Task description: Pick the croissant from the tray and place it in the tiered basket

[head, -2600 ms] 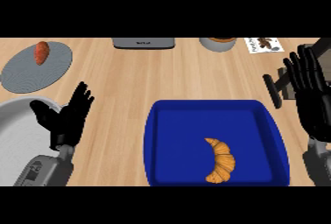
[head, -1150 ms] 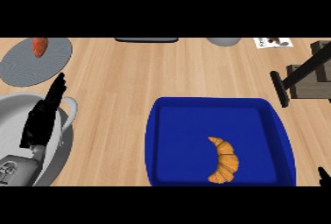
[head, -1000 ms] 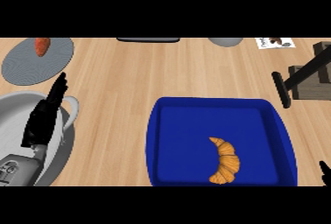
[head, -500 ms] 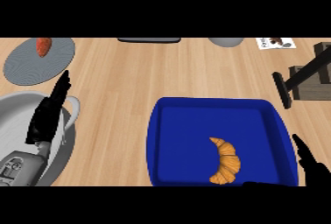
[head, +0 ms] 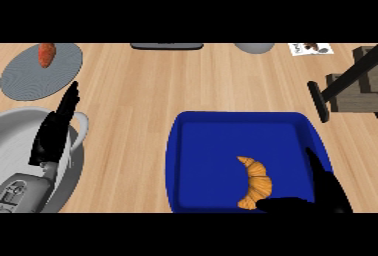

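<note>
Croissant (head: 256,183), golden-brown, curved, in blue tray (head: 221,135)

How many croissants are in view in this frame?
1. The croissant lies in the blue tray, toward its lower right corner, just left of the right hand. The hand covers part of that corner, so something small could be hidden there.

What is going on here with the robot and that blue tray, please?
The robot is set to pick the croissant out of the blue tray. Its right hand is open at the tray's near right corner, thumb beside the croissant's lower end, not yet gripping it. The left hand rests open at the left, over a grey bowl. The tiered basket stands at the far right.
</note>
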Motion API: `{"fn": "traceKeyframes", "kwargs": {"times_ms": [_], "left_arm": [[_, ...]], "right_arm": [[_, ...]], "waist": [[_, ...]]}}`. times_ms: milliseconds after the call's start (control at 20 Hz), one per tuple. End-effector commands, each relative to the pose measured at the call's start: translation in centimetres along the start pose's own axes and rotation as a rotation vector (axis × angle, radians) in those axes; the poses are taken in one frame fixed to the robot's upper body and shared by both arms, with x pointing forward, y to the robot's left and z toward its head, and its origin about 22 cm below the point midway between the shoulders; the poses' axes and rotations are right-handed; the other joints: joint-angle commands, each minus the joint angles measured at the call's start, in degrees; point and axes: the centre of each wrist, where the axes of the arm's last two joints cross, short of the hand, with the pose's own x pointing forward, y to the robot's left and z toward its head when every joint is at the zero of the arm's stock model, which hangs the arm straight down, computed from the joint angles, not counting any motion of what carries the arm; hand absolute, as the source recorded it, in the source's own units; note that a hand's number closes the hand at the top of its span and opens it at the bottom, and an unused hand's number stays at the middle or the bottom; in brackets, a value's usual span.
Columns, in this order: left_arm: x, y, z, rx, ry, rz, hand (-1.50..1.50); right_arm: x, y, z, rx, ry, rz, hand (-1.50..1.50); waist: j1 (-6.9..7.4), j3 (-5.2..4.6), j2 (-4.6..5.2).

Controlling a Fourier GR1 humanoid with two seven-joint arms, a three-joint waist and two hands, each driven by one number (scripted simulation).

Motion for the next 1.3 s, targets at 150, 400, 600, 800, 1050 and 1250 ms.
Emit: {"fn": "traceKeyframes", "kwargs": {"times_ms": [150, 400, 600, 800, 1050, 1250], "left_arm": [[-0.6, -0.2, 1.1, 0.019, 0.006, -0.001, 0.00], [-0.2, 1.8, 0.2, 0.015, 0.000, 0.012, 0.00], [-0.8, 1.0, 0.5, 0.020, 0.010, -0.002, 0.00], [-0.4, 0.7, 0.7, 0.000, -0.005, -0.006, 0.00], [-1.4, 0.7, 1.5, 0.009, 0.001, -0.001, 0.00], [0.7, 1.7, 0.6, -0.008, -0.010, 0.008, 0.00]], "right_arm": [[1.6, 1.6, 0.4, 0.002, 0.184, 0.074, -1.50], [2.4, 2.9, 1.1, -0.055, 0.176, 0.150, -1.50], [2.7, 4.3, 0.8, -0.079, 0.184, 0.190, -1.50], [3.3, 3.7, -0.1, -0.053, 0.187, 0.170, -1.50], [2.3, 5.3, -0.2, -0.033, 0.231, 0.168, -1.50], [2.7, 6.1, -0.8, -0.029, 0.248, 0.167, -1.50]], "waist": [[-0.33, 0.06, -0.20], [-0.42, 0.00, -0.17], [-0.47, 0.01, -0.08], [-0.31, 0.07, -0.09], [-0.40, 0.08, -0.16], [-0.14, 0.11, -0.14]]}}
